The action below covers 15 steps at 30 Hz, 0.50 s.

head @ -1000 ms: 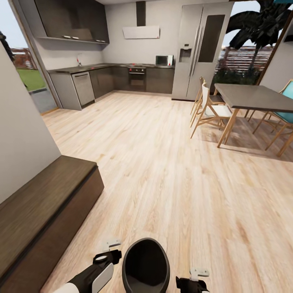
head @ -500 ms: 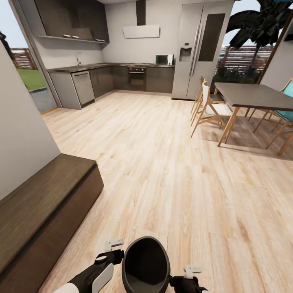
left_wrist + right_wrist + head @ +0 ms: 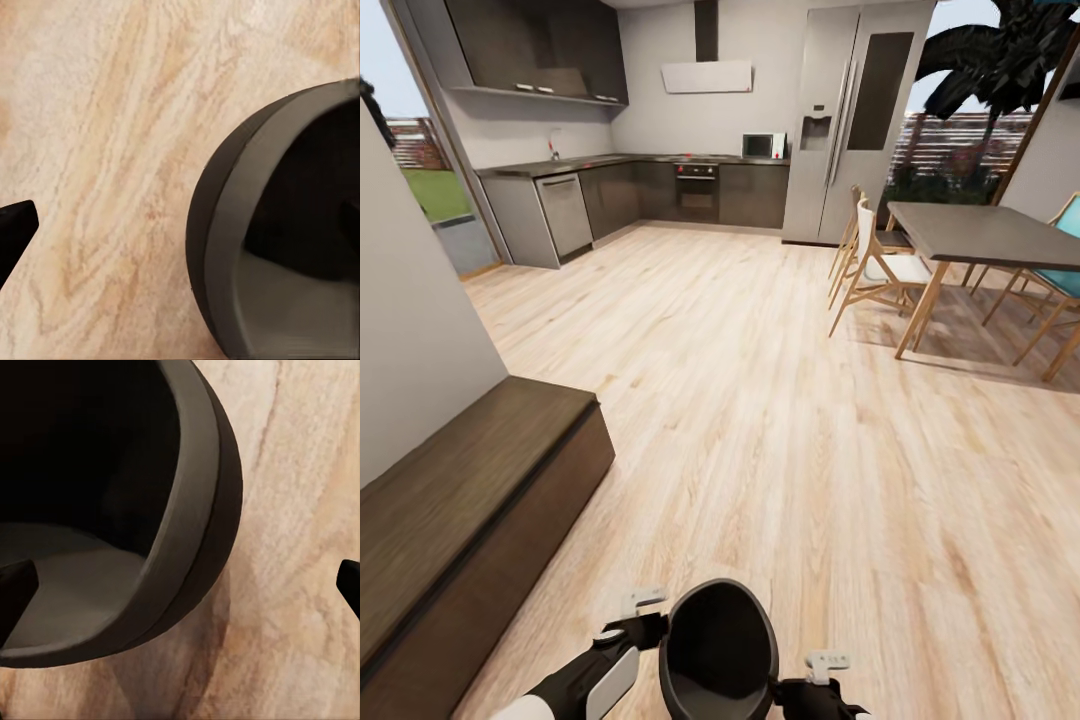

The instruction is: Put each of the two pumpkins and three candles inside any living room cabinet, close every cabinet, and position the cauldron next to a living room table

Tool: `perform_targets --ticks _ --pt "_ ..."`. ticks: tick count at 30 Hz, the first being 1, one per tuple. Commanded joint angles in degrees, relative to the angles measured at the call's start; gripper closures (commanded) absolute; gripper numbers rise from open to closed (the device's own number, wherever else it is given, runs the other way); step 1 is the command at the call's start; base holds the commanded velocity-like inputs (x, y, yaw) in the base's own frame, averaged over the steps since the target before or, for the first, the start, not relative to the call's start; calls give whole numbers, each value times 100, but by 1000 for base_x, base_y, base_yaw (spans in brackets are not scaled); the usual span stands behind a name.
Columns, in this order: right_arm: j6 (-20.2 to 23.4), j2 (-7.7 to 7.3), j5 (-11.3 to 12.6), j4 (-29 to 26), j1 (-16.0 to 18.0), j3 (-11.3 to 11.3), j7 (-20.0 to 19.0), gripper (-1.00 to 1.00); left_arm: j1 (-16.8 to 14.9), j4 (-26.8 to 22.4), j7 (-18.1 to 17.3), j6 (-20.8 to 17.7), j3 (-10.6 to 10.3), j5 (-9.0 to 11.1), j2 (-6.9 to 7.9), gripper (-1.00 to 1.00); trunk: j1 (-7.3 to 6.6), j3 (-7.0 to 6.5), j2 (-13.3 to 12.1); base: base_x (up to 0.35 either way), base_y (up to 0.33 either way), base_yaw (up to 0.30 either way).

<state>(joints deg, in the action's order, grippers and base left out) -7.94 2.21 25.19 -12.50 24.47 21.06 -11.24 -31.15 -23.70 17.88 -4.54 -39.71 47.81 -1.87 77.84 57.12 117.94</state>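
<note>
Straddling the cauldron [image 3: 718, 655] rim, right fingers [image 3: 15, 585] spread wide; left fingers' [image 3: 13, 229] spread unclear.

There is one black cauldron [image 3: 718, 650] and there are two robot arms, one at each side of it. One long dark-brown cabinet [image 3: 460, 520] stands along the left wall. In the dining area there is one grey table [image 3: 985, 236]; at least three chairs stand around it, two pale ones [image 3: 880, 270] on its near side and one with a turquoise seat [image 3: 1060, 285] on the right side. In the kitchen there are one refrigerator [image 3: 855, 120], one microwave [image 3: 762, 147], one oven [image 3: 697, 190], one dishwasher [image 3: 565, 215] and one range hood [image 3: 707, 77].
</note>
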Motion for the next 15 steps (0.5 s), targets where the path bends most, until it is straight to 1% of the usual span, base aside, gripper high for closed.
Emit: perform_targets --ticks 1,2,6,13,15 --pt "-29 -1 62 11 6 37 -55 -100 -5 -13 -108 -17 -45 32 12 -100 22 23 43 0 0 0" --pt "-36 -1 63 11 6 34 -80 -100 -5 -12 -259 -18 -45 34 23 -100 22 23 43 0 0 0" --pt "-52 -1 65 11 6 31 -108 -100 -5 -12 -501 -15 -49 35 41 -100 22 23 43 0 0 0" --pt "-97 -1 67 17 6 23 -103 -100 -5 -11 -562 -13 -53 36 46 -100 22 23 43 0 0 0" --pt "-120 -1 71 18 6 17 -100 -100 -5 -11 -564 -14 -54 36 46 -100 66 59 124 0 0 0"
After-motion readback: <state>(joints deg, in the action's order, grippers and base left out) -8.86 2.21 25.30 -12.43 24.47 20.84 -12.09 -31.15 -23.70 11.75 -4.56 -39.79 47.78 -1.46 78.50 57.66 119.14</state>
